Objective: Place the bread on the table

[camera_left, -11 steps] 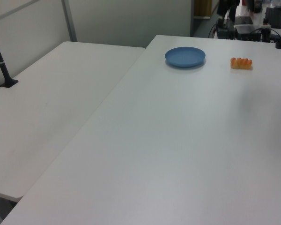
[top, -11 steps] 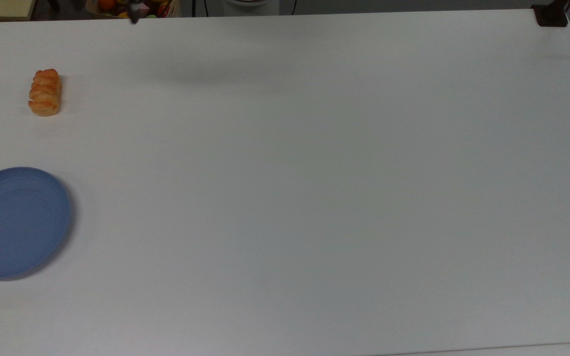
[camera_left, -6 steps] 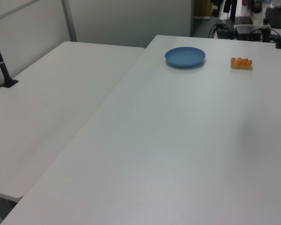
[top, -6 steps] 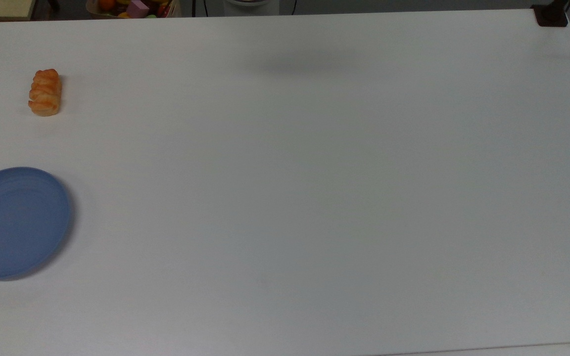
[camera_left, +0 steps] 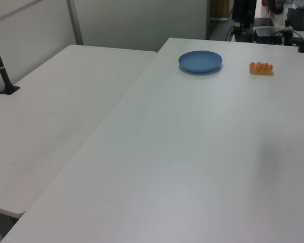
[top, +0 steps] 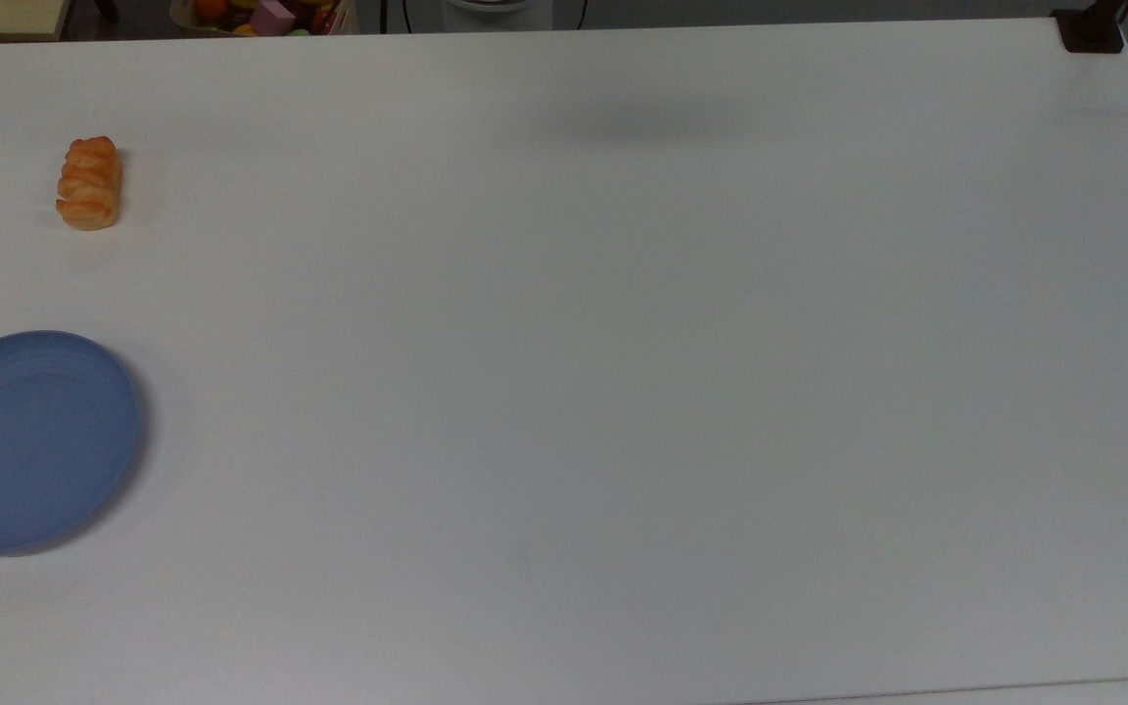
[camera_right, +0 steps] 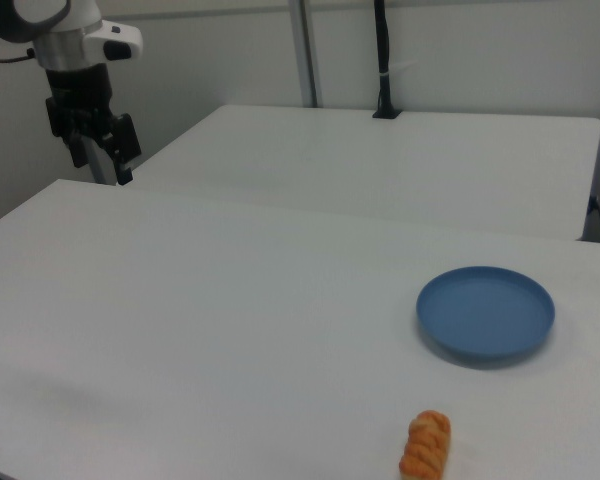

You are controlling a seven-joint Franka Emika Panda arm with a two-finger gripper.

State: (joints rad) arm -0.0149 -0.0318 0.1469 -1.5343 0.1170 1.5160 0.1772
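Top view: bread (top: 89, 183) on table (top: 623, 392), apart from blue plate (top: 30, 441).

Blue plate (top: 30, 441), second white table (camera_left: 50, 116)

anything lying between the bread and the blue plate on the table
Nothing: the top view shows only bare white table between the bread and the blue plate. The right view shows the same empty stretch.

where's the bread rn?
The bread lies on the table near the top view's left edge, apart from the blue plate below it.
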